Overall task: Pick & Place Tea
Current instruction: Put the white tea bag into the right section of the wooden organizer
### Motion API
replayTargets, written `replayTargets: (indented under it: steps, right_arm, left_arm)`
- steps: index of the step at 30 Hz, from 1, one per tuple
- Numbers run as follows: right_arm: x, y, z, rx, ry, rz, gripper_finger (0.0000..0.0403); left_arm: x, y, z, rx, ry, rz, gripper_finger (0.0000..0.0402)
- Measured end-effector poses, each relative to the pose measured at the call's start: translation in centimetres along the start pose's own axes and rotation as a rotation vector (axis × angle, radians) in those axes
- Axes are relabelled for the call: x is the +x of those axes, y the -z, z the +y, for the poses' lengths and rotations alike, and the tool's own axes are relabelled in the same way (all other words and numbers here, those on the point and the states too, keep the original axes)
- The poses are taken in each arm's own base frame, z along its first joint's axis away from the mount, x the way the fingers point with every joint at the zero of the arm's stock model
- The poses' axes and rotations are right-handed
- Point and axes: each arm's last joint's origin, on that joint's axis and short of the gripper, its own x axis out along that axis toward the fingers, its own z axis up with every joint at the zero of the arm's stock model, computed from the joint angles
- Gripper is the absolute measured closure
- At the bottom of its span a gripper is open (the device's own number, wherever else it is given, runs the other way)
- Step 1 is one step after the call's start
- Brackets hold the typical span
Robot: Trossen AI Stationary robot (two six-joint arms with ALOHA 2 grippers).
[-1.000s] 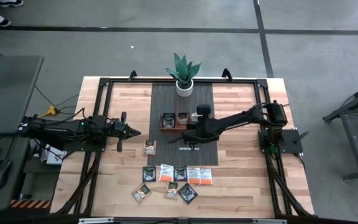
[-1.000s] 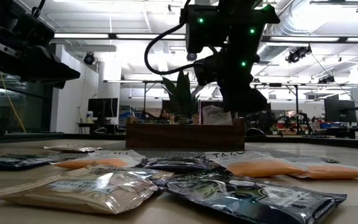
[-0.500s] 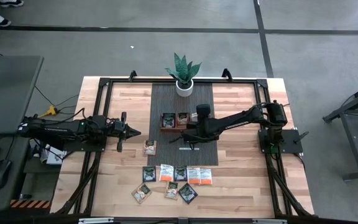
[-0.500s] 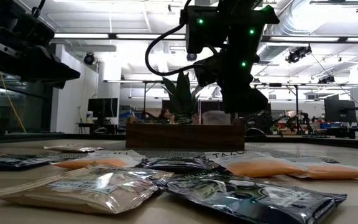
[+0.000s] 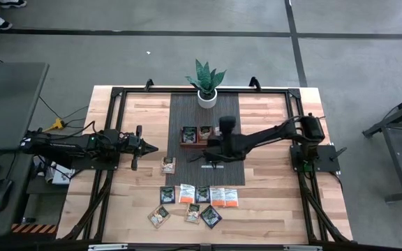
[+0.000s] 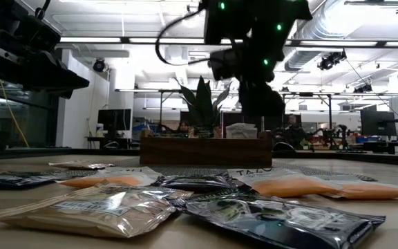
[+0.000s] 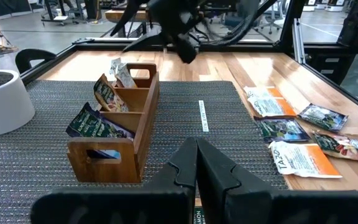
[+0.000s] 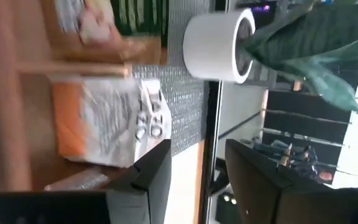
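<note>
High view: the right claw [image 5: 213, 141] is hovering over the wooden tray [image 5: 196, 143] on the dark woven mat [image 5: 202, 111], just at 6 o'clock from the potted plant [image 5: 206, 82]. The left claw [image 5: 150, 148] is waiting at 9 o'clock, above bare planks. Loose tea packets [image 5: 195, 202] are lying flat in a cluster toward 6 o'clock of the surface [image 5: 271, 188], with one apart [image 5: 168, 165].

Low view: crinkled foil packets [image 6: 282, 220] are filling the foreground, and the tray [image 6: 206, 150] is standing behind.

Left wrist view: the left fingers [image 7: 194, 165] are sitting together. Packets [image 7: 98, 123] are standing upright in the tray's compartments [image 7: 120, 134].

Right wrist view: the right fingers [image 8: 157, 171] are standing apart, empty. An orange-and-white packet [image 8: 114, 124] is resting in the tray, near the white pot [image 8: 219, 45].
</note>
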Motion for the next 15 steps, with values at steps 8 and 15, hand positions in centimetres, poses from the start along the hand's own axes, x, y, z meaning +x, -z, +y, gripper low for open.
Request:
replayTargets:
  steps: [8,15]
  right_arm:
    - [-1.5,-1.9,-1.1,0.09,-0.157,-0.097,0.0255]
    - [-1.9,-2.7,-0.6,0.085,-0.436,-0.164,0.0256]
  left_arm:
    - [0.0,0.0,0.0,0.0,0.0,0.001,0.0401]
    - [0.0,0.0,0.0,0.0,0.0,0.001,0.0401]
